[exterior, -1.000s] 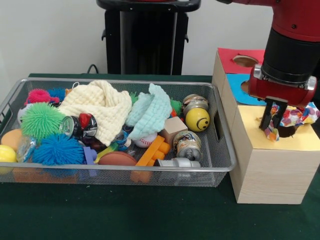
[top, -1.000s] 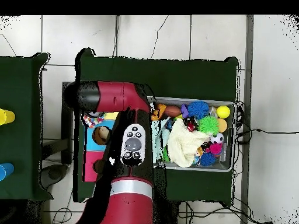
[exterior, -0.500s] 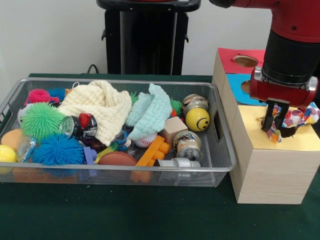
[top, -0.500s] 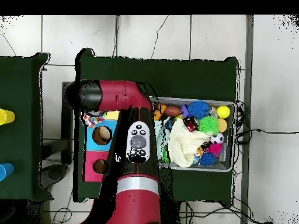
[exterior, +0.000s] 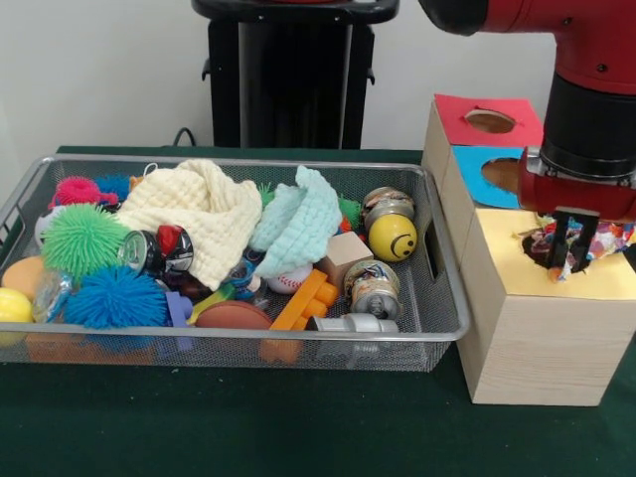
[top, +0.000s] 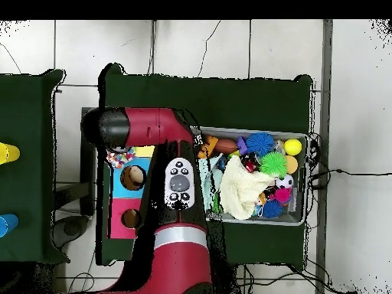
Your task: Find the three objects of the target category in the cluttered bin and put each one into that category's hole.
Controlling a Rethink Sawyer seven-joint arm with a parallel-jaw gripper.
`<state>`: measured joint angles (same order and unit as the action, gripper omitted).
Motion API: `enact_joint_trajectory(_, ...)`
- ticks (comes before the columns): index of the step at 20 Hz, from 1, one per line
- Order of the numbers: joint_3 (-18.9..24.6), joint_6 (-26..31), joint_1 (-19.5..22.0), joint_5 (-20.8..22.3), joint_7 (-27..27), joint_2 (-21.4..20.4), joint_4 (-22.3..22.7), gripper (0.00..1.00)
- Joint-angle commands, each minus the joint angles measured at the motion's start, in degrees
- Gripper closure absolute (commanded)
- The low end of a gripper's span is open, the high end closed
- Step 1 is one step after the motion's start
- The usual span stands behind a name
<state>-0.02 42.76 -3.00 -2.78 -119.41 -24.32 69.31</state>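
Observation:
My gripper point(exterior: 568, 250) hangs over the dark hole in the yellow top of the nearest wooden box point(exterior: 537, 328). Its fingers are shut on the confetti-patterned cloth scrap point(exterior: 608, 237), which bunches at the hole's rim and spills to the right. In the overhead view the scrap point(top: 119, 158) shows beside my arm, and the gripper is hidden under the arm. The silver wire-mesh bin point(exterior: 298, 336) stands to the left of the boxes, full of clutter. I see no braided rope ball; it is hidden or out of view.
The bin holds a cream waffle cloth point(exterior: 204, 214), a mint-green waffle cloth point(exterior: 303, 219), spiky balls point(exterior: 84, 238), a yellow smiley ball point(exterior: 394, 237), cans and orange bricks point(exterior: 303, 298). Behind the yellow box stand a blue-topped box point(exterior: 487, 169) and a red-topped one point(exterior: 487, 119).
The gripper has shifted to the picture's right over the yellow box. The confetti scrap has sunk lower at the hole, with less of it hanging free.

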Motion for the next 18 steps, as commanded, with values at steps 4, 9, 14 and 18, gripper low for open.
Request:
enact_joint_trajectory(4, 8.47, -5.65, 2.04, 3.40, 3.42, 3.74, 9.47, 1.00)
enact_joint_trajectory(9, 7.64, -5.99, 1.99, 4.91, 1.82, 4.30, 10.67, 1.00)
enact_joint_trajectory(14, 7.74, -7.59, 2.69, 5.66, 2.24, 4.58, 11.83, 1.00)
enact_joint_trajectory(18, 7.02, -6.19, 2.21, 5.73, 2.19, 4.74, 10.51, 1.00)
